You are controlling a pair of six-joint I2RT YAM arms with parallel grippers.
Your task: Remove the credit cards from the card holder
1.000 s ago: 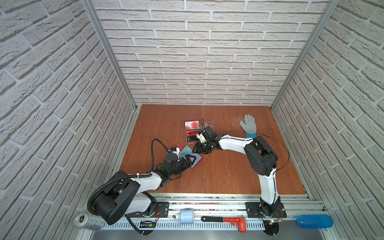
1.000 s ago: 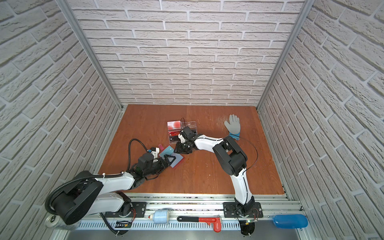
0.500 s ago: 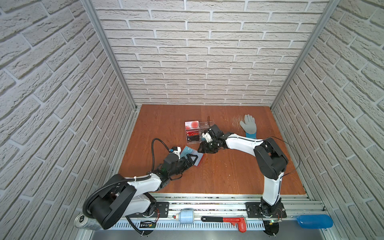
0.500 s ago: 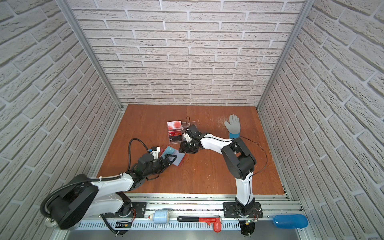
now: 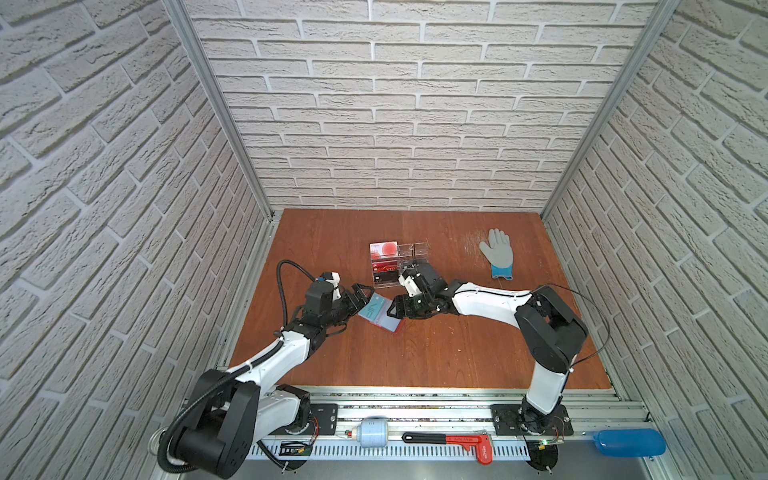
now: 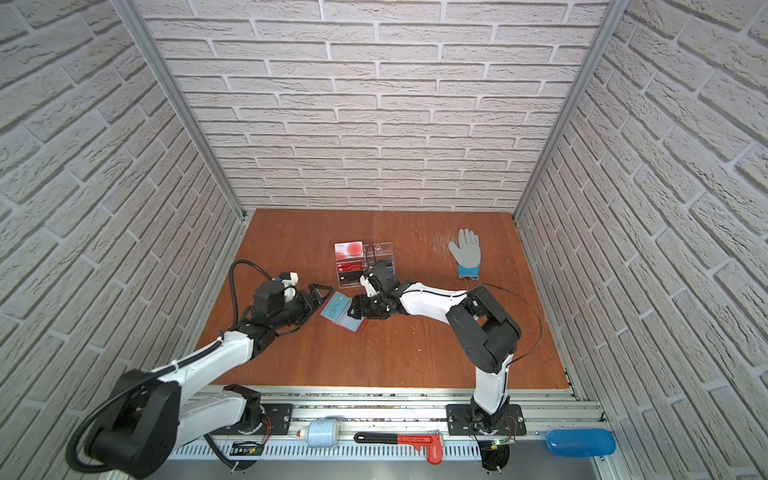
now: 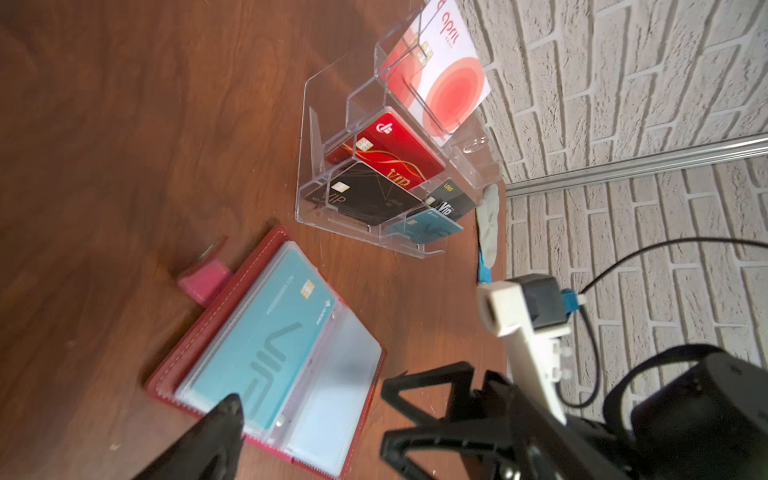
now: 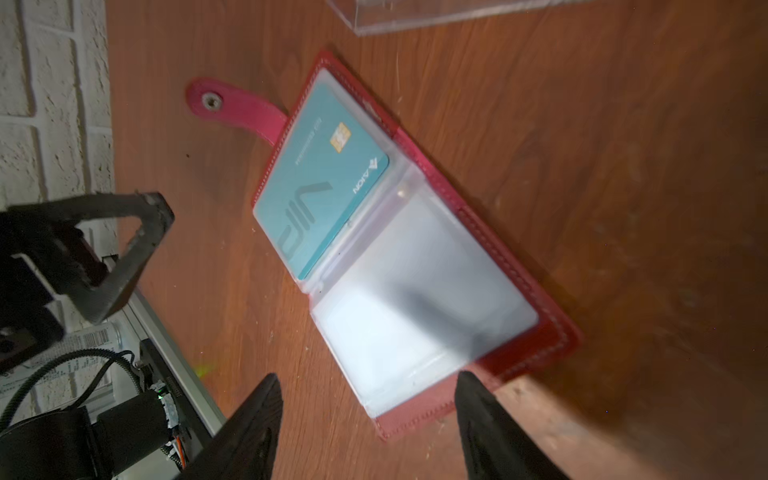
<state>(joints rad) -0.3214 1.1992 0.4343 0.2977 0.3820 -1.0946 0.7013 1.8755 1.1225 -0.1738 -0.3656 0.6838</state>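
Observation:
The card holder (image 8: 552, 332), a red wallet with a snap tab (image 8: 232, 104), lies open and flat on the wooden table (image 5: 436, 357) in both top views. Its clear sleeves face up. One sleeve holds a teal credit card (image 8: 324, 195) with a gold chip; the other sleeve (image 8: 415, 311) looks pale and I cannot tell what is in it. My right gripper (image 8: 368, 380) is open, its tips on either side of the holder's near corner. My left gripper (image 5: 360, 293) is open at the card end of the holder (image 5: 399, 327), its fingertips clear of the card (image 7: 257, 345).
A clear acrylic stand (image 5: 411, 257) with several printed cards stands just behind the holder. A grey glove (image 5: 496, 253) lies at the back right. A red-handled tool (image 5: 465, 441) and a blue object (image 5: 629, 442) sit on the front rail. Brick walls close in three sides.
My right gripper's jaws have widened and it has shifted toward the holder's near corner. My left gripper has drawn back from over the holder to its card-side edge.

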